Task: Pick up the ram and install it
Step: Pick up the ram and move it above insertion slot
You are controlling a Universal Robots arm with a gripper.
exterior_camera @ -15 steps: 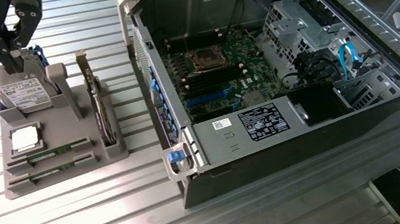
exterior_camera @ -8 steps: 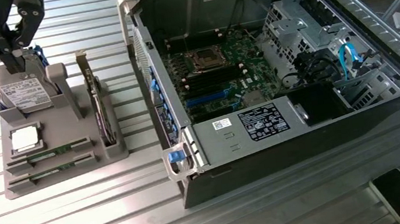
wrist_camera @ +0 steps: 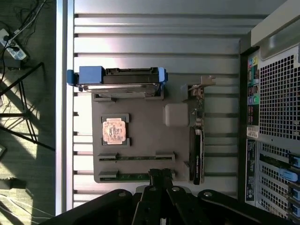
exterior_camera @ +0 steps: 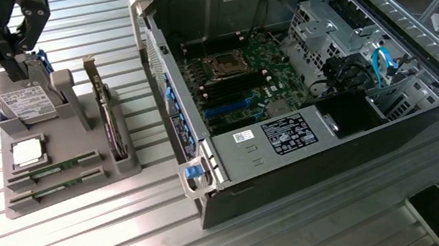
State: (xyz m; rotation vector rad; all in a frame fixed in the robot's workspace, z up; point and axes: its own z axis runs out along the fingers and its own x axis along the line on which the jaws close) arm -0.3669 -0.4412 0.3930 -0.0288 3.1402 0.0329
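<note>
The gripper (wrist_camera: 161,173) has its two fingers pressed together, and nothing is caught between them. In the exterior view it hangs well above the grey holder (wrist_camera: 150,136) and touches nothing.

From the wrist, the closed fingertips line up over one end of the ram (wrist_camera: 133,176). It is a thin green stick seated between two grey end clips, in the slot at the holder's edge closest to the gripper. One slot farther from the gripper lies a second stick (wrist_camera: 136,158) of the same kind, parallel to the ram and also seated in its clips.

Farther out, a square processor chip (wrist_camera: 115,130) with a copper-coloured face lies flat in a shallow recess. Beyond the chip, at the end of the holder farthest from the gripper, a hard drive (wrist_camera: 117,77) in a blue-ended caddy stands on edge.

Off to the side of the fingertips, toward the computer case (exterior_camera: 313,171), an expansion card (wrist_camera: 197,136) stands upright along the holder's edge. Its metal bracket is at the end nearer the hard drive. A grey post (wrist_camera: 176,115) rises between the chip and the card.

The holder rests on a ribbed metal table (exterior_camera: 132,238). The case lies on the same table at the exterior view's right, well apart from the gripper, with its open side up. Inside it are a green motherboard (exterior_camera: 239,78), a labelled power supply (exterior_camera: 282,137) and a blue cable (exterior_camera: 381,65).
</note>
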